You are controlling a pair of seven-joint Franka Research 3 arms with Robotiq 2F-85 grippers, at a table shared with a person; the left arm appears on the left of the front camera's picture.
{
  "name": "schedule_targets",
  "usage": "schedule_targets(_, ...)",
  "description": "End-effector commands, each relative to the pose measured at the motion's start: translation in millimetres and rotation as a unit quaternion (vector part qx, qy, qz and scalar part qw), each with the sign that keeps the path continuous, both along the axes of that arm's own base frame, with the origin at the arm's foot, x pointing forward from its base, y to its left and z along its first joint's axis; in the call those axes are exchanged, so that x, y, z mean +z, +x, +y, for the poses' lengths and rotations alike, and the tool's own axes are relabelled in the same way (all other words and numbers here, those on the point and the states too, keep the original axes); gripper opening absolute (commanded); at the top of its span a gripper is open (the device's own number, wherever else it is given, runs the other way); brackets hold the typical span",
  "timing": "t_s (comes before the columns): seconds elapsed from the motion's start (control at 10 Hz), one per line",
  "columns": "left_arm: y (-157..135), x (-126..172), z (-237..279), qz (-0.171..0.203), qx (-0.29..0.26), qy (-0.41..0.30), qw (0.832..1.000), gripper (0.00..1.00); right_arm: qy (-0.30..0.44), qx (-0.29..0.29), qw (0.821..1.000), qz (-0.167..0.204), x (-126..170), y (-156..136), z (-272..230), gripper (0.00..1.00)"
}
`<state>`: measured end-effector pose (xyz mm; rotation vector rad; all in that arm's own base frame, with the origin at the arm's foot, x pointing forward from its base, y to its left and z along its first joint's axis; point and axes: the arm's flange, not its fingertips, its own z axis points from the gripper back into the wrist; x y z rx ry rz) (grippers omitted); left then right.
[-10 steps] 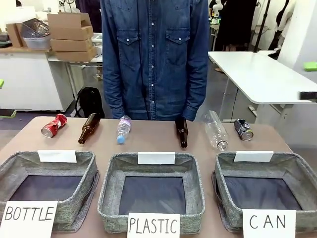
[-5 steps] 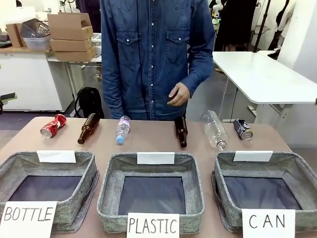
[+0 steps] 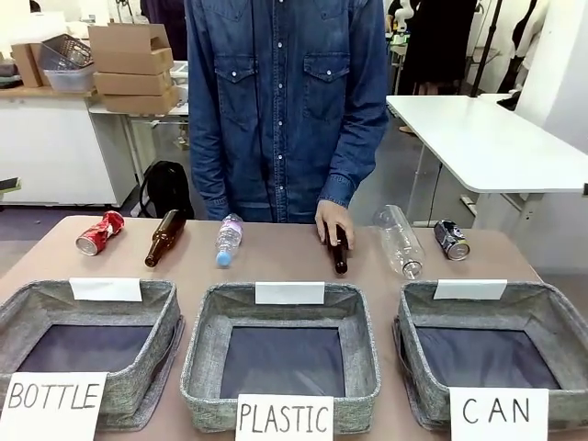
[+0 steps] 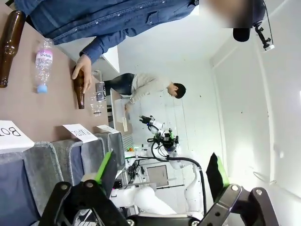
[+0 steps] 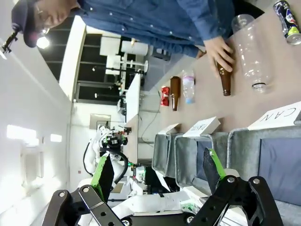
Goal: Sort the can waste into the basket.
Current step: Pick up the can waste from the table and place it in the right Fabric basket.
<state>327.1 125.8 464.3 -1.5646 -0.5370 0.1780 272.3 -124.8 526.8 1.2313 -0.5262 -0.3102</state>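
Watching across the table, I see both cans lying on their sides along the far edge, well apart from each other. The red can (image 3: 99, 231), dented, sits at about ten o'clock, near a brown bottle (image 3: 164, 237). The dark can (image 3: 451, 239) lies at about two o'clock, just beside a clear bottle (image 3: 401, 241). The basket (image 3: 551, 317) marked CAN stands at about four o'clock on my near side, in line with the dark can, its dark bottom showing. At twelve o'clock a person's hand (image 3: 333, 223) rests on a second brown bottle (image 3: 339, 250). My left claw (image 4: 160, 165) stands wide with nothing between its fingers, and my right claw (image 5: 157, 162) is spread just as wide, also holding nothing.
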Motion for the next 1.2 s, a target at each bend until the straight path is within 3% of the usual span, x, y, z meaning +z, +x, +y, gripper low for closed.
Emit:
schedule_targets(0.0,-0.5,1.5,-0.4,-0.001,-0.005,0.000,1.000,1.00,-0.174,-0.025,0.983,0.049,4.7,17.7,21.1,1.00)
schedule_targets(0.1,-0.5,1.5,-0.4,-0.001,-0.005,0.000,1.000,1.00,-0.326,-0.037,0.940,0.092,7.0,36.3,34.4,1.00)
schedule_targets(0.2,-0.5,1.5,-0.4,-0.001,-0.005,0.000,1.000,1.00,-0.455,-0.045,0.877,0.147,2.9,49.9,40.5,1.00)
schedule_targets(0.3,-0.5,1.5,-0.4,-0.001,-0.005,0.000,1.000,1.00,-0.531,-0.068,0.821,0.199,-3.7,60.6,40.9,1.00)
schedule_targets(0.4,-0.5,1.5,-0.4,-0.001,-0.005,0.000,1.000,1.00,-0.536,-0.079,0.813,0.212,-7.6,65.4,38.7,1.00)
schedule_targets(0.5,-0.5,1.5,-0.4,-0.001,-0.005,0.000,1.000,1.00,-0.520,-0.116,0.820,0.210,-7.9,62.4,31.0,1.00)
schedule_targets(0.6,-0.5,1.5,-0.4,-0.001,-0.005,0.000,1.000,1.00,-0.436,-0.165,0.869,0.167,0.6,50.4,29.6,1.00)
schedule_targets(0.7,-0.5,1.5,-0.4,-0.001,-0.005,0.000,1.000,1.00,-0.432,-0.098,0.891,0.102,-7.7,65.5,41.9,1.00)
schedule_targets(0.8,-0.5,1.5,-0.4,-0.001,-0.005,0.000,1.000,1.00,-0.432,-0.098,0.891,0.102,-7.7,65.5,41.9,1.00)
schedule_targets(0.9,-0.5,1.5,-0.4,-0.001,-0.005,0.000,1.000,1.00,-0.455,-0.131,0.871,0.131,-8.3,62.4,30.1,1.00)
schedule_targets(1.0,-0.5,1.5,-0.4,-0.001,-0.005,0.000,1.000,1.00,-0.450,-0.117,0.873,0.147,-10.6,92.4,27.8,1.00)
schedule_targets(1.1,-0.5,1.5,-0.4,-0.001,-0.005,0.000,1.000,1.00,-0.484,-0.062,0.864,0.126,-14.1,127.3,33.4,1.00)
